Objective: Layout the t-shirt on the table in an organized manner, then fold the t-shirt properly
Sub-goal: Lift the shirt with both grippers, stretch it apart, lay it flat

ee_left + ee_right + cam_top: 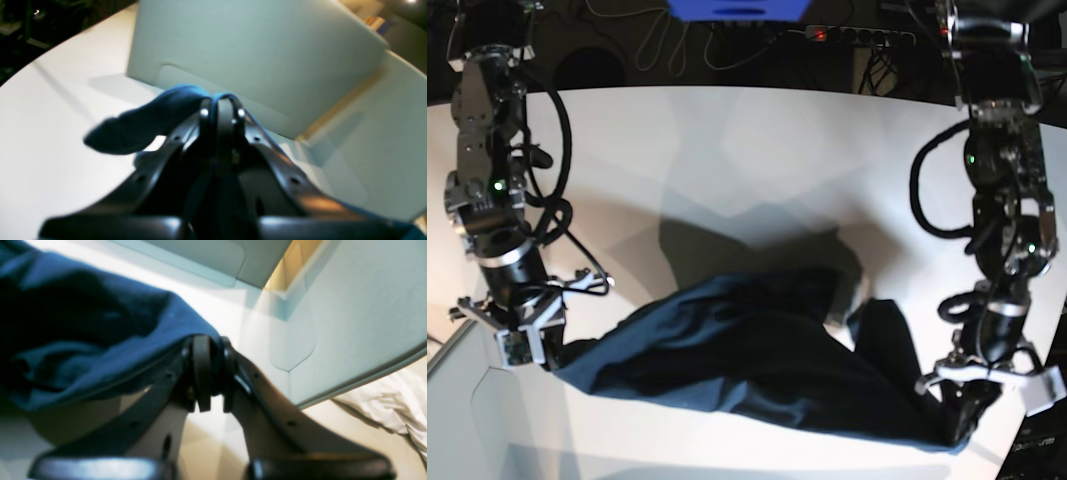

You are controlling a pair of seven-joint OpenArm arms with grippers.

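The dark navy t-shirt point(757, 360) hangs stretched between my two grippers above the near part of the white table point(757, 150). My left gripper point(960, 420) is shut on one bottom corner at the right of the base view; in the left wrist view the cloth point(146, 123) wraps over its closed tips point(222, 110). My right gripper point(539, 352) is shut on the other end at the left of the base view; in the right wrist view the fabric point(83, 333) bunches left of the closed fingers point(210, 373). The shirt's middle sags with folds.
A white panel point(253, 56) stands close ahead in the left wrist view and shows in the right wrist view point(350, 306). Crumpled white cloth point(390, 403) lies at the right. Cables and a power strip point(857, 35) lie beyond the far edge.
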